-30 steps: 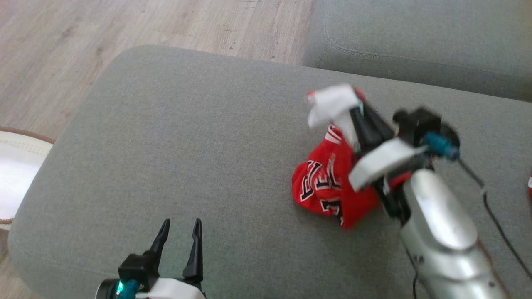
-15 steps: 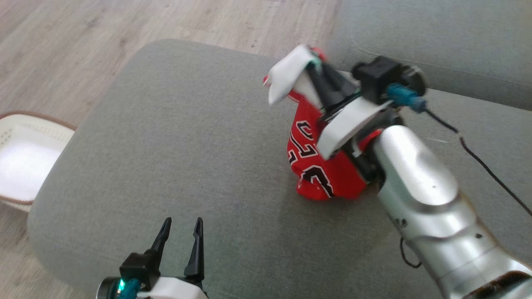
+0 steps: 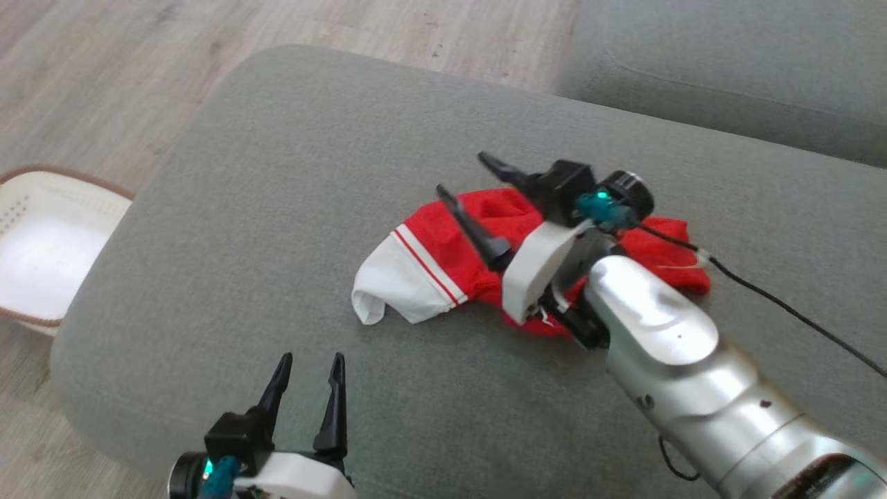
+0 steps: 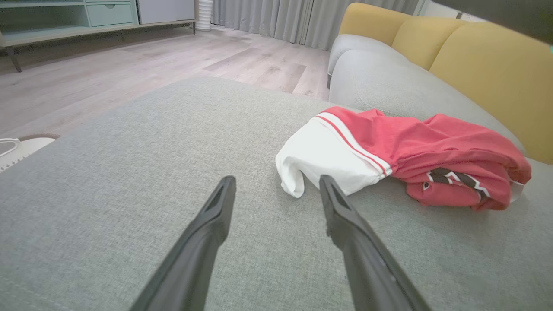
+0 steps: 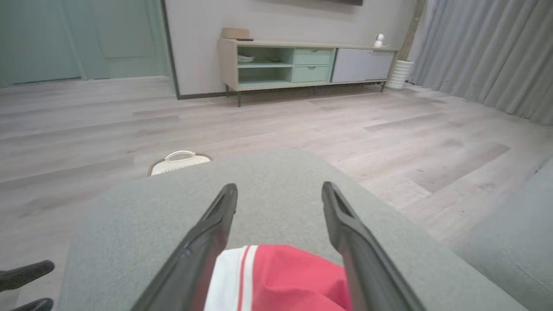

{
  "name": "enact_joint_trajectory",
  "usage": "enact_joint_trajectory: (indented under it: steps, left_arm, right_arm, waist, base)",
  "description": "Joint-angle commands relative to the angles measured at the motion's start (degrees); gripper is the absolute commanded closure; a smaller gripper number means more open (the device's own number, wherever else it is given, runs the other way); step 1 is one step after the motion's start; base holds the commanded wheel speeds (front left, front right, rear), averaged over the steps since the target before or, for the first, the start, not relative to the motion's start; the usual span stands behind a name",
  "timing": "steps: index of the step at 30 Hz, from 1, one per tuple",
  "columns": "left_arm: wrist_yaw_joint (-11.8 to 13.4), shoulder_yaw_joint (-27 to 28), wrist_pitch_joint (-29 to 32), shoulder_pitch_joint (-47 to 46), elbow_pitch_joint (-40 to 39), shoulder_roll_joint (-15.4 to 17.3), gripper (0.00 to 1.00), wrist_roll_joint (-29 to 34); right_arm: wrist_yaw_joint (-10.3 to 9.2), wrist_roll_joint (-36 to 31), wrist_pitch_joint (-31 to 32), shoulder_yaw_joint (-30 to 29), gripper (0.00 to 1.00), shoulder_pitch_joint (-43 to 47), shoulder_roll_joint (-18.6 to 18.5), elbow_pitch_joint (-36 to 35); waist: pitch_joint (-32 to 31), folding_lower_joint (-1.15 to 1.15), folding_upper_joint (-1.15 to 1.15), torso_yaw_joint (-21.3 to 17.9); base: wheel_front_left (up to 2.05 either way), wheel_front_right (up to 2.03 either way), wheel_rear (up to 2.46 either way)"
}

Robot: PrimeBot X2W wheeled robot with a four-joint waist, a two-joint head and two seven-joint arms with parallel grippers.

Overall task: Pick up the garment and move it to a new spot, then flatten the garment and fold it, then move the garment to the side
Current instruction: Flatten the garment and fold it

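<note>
The garment [image 3: 419,260], a red jersey with a white striped end, lies crumpled on the grey ottoman cushion [image 3: 277,173]. Just above its middle hangs my right gripper [image 3: 463,174], open and holding nothing, its fingers pointing up-left. The right wrist view has the garment [image 5: 281,276] right under the spread gripper [image 5: 278,188]. My left gripper [image 3: 311,360] stands open near the cushion's front edge, short of the cloth. In the left wrist view the garment [image 4: 410,147] lies ahead and to the right of the open gripper [image 4: 276,181].
A white basket [image 3: 41,256] with a brown rim stands on the wooden floor at the left. A grey sofa seat [image 3: 727,69] adjoins the ottoman at the back right, with yellow back cushions [image 4: 475,56]. A black cable [image 3: 783,305] trails from my right wrist.
My right gripper has opened and let the garment go. The garment, held bunched up before, now lies spread low on the cushion. The head view has shifted too.
</note>
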Motion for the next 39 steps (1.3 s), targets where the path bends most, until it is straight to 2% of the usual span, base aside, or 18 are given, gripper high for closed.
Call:
enact_joint_trajectory:
  steps: [1,8,14,17,21,25,31,32,33,34,36,39]
  left_arm:
    - [0.2,2.5,-0.8,-2.5,-1.3,0.5,0.0,0.7]
    - [0.7,4.0,-1.0,-1.6,-2.2,1.1,0.0,1.0]
    - [1.3,5.1,-1.1,-1.1,-3.5,1.5,0.0,1.5]
    - [1.3,5.4,-1.1,-1.0,-4.1,1.7,0.0,1.7]
    - [1.0,5.3,-1.1,-1.4,-4.4,1.6,0.0,2.0]
    - [0.7,4.9,-1.1,-2.3,-4.1,1.2,0.0,2.4]
    - [0.6,4.8,-1.1,-3.0,-3.6,0.9,0.0,2.6]
    - [0.5,4.8,-1.1,-3.1,-3.5,0.9,0.0,2.6]
    - [0.4,4.9,-1.1,-3.2,-3.3,0.9,0.0,2.6]
    - [0.5,5.0,-1.1,-3.2,-3.2,0.9,0.0,2.6]
    - [0.6,5.2,-1.1,-3.2,-3.1,0.9,0.0,2.7]
    - [0.7,5.3,-1.1,-3.1,-3.1,0.9,0.0,2.7]
  right_arm:
    - [0.39,-0.2,-1.0,-1.0,0.0,-0.8,1.0,-1.1]
    - [0.39,-7.0,-6.2,-12.5,0.0,3.3,1.0,1.8]
    - [0.39,-15.6,-8.3,-26.4,0.0,13.1,1.0,0.5]
    - [0.39,-18.4,-7.3,-31.3,0.0,18.8,1.0,-1.3]
    - [0.39,-20.2,-5.2,-34.1,0.0,22.8,1.0,-3.0]
    - [0.39,-21.0,-4.0,-35.6,0.0,22.8,1.0,-3.1]
    - [0.39,-22.0,-1.3,-37.1,0.0,19.8,1.0,1.7]
    - [0.39,-21.9,-1.0,-37.4,0.13,19.2,1.0,2.5]
    - [0.39,-21.9,-1.1,-37.5,0.35,18.7,1.0,3.2]
    - [0.39,-22.3,-1.2,-38.1,0.71,17.5,1.0,4.6]
    - [0.39,-23.0,-1.4,-38.9,0.97,16.5,1.0,6.0]
    - [0.39,-23.5,-2.0,-40.1,1.0,15.6,1.0,6.9]
  waist:
    - [0.0,0.0,0.0,-0.8]
    - [-1.0,0.0,0.0,-4.6]
    - [-1.4,0.0,0.0,-6.9]
    - [-0.6,0.0,0.0,-7.5]
    - [0.8,0.0,0.0,-7.3]
    - [2.2,0.0,0.0,-6.0]
    - [3.6,0.0,0.0,-3.9]
    - [3.8,0.0,0.0,-3.7]
    - [3.9,0.0,0.0,-3.5]
    - [4.1,0.0,0.0,-3.5]
    - [4.2,0.0,0.0,-3.7]
    - [4.2,0.0,0.0,-4.1]
  base:
    - [0.0,0.0,0.0]
    - [0.0,0.0,0.0]
    - [0.0,0.0,0.0]
    - [0.0,0.0,0.0]
    - [0.0,0.0,0.0]
    - [0.0,0.0,0.0]
    - [0.0,0.0,0.0]
    - [0.0,0.0,0.0]
    - [0.0,0.0,0.0]
    - [0.0,0.0,0.0]
    - [0.0,0.0,0.0]
    - [0.0,0.0,0.0]
